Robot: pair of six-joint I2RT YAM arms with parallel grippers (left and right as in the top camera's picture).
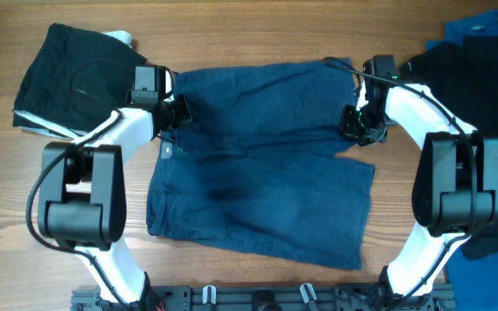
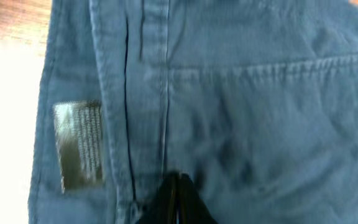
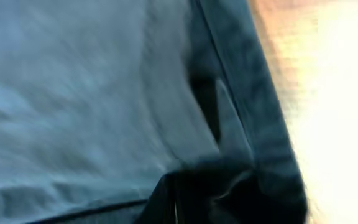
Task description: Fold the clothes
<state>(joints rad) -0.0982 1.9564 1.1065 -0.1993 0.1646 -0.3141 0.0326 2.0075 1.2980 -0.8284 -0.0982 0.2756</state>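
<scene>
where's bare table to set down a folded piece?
Bare wood along the far edge of the table, between the black garment and the black pile; also near-left corner. Centre is filled by the navy shorts.

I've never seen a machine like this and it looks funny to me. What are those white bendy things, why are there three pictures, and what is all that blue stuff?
The white bendy things are two robot arms at a wooden table. Each ends in a pinching part, an end effector. One picture looks down from above; the other two come from little cameras on each arm's wrist, so they look very close up.

The blue stuff is a dark navy blue denim-like garment with stitched seams, spread flat. The left end effector and the right end effector each sit at one side edge of it. Up close, the left end effector looks pinched shut on the cloth; the right one does too, though its wrist picture is blurry.

A folded black garment lies at the far left, and a black and bright blue pile of clothes at the right.
</scene>
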